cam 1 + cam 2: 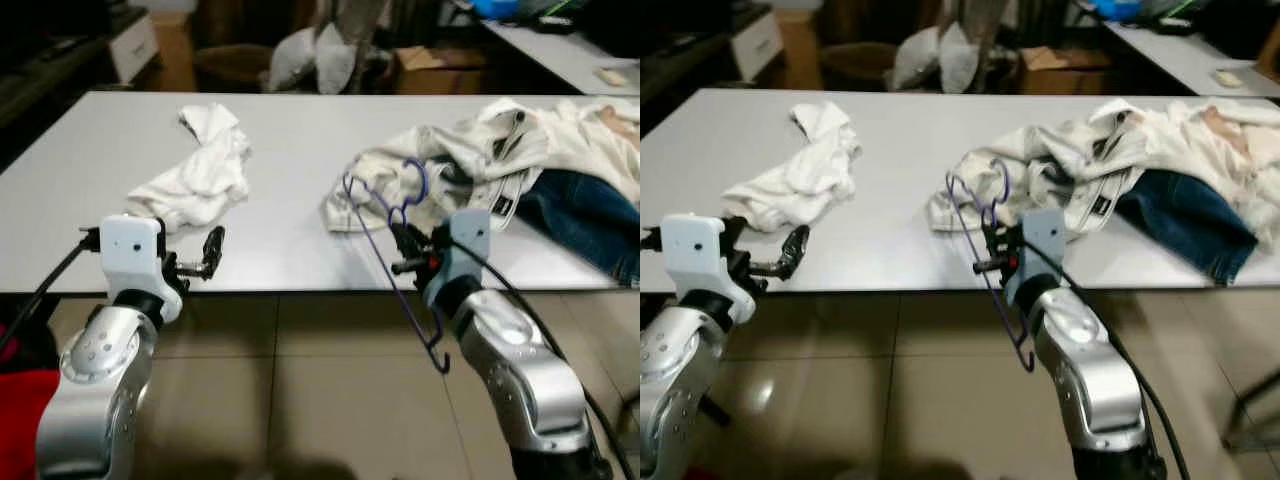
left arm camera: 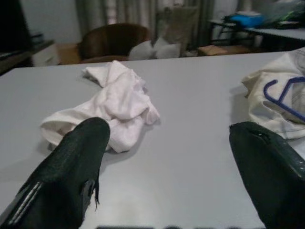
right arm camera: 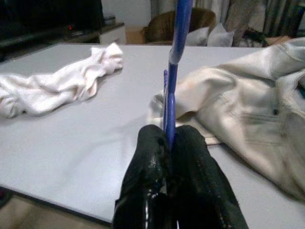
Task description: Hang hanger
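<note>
Blue wire hanger (image 1: pixel 395 235): pinched between the pressed-together fingers (image 3: pixel 157 171) of the right gripper (image 1: pixel 408 253), held at the near edge of the table (image 1: pixel 300 130), right of that edge's middle; the frame stands tilted, its upper part with the hook over the table just in front of the cream jacket, its lower end hanging past the edge above the tiled floor (image 1: pixel 300 380). Right gripper: at the near edge, black fingers closed on the hanger's wire, which rises straight up between them in the right wrist view. Left gripper (image 1: pixel 208 255): at the near edge towards the table's left corner, fingers (image 2: pixel 71 162) spread wide apart and holding nothing, aimed across the tabletop. White garment (image 1: pixel 200 170): crumpled in a heap on the left half of the table, just beyond the left gripper. Cream jacket (image 1: pixel 470 165): lying rumpled on the right half, spreading towards the right edge. Blue jeans (image 1: pixel 585 215): bunched at the right edge, touching the jacket and partly beneath it. Background beyond the far edge: a brown chair (image 2: pixel 112 40) with pale cushions (image 1: pixel 310 55), a cardboard box (image 1: pixel 425 68), and a second table (image 1: pixel 565 50) at the far right.
</note>
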`<state>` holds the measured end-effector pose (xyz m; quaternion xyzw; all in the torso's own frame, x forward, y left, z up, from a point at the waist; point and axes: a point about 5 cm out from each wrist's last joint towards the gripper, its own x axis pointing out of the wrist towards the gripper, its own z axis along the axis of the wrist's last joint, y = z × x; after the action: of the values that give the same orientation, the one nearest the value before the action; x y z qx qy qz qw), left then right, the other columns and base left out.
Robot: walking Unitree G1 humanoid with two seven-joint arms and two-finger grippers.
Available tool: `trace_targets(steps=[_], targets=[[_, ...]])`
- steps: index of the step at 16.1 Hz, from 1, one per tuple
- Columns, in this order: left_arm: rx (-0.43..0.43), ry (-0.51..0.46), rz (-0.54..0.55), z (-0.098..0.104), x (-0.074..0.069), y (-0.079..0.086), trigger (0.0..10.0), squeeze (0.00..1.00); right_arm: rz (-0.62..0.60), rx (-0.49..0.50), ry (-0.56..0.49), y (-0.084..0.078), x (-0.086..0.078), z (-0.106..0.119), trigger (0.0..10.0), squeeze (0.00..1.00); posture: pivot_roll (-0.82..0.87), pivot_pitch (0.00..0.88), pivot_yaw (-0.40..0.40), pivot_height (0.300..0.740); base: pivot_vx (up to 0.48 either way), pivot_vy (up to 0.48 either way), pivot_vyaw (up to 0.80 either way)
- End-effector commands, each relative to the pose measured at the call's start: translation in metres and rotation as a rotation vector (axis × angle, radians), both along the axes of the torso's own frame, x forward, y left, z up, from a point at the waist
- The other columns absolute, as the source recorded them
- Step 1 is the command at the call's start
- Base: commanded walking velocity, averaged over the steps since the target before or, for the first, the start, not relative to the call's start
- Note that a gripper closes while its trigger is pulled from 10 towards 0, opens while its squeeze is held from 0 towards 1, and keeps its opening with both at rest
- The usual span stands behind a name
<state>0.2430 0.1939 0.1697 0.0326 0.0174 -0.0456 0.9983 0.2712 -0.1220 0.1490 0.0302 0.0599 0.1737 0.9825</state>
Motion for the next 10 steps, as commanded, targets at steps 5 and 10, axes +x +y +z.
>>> trace_targets(steps=[5,10], targets=[[0.015,-0.011,0.006,-0.008,-0.003,-0.002,10.0,0.00,0.015,0.054,-0.065,0.001,0.002,0.011,10.0,0.00,0.01,0.000,0.002,0.740,0.000,0.000,0.00],[0.021,-0.011,0.046,-0.010,-0.001,0.006,10.0,0.00,0.067,0.083,-0.131,0.005,0.005,0.019,10.0,0.00,0.02,0.000,0.001,0.740,0.165,0.000,-0.19]])
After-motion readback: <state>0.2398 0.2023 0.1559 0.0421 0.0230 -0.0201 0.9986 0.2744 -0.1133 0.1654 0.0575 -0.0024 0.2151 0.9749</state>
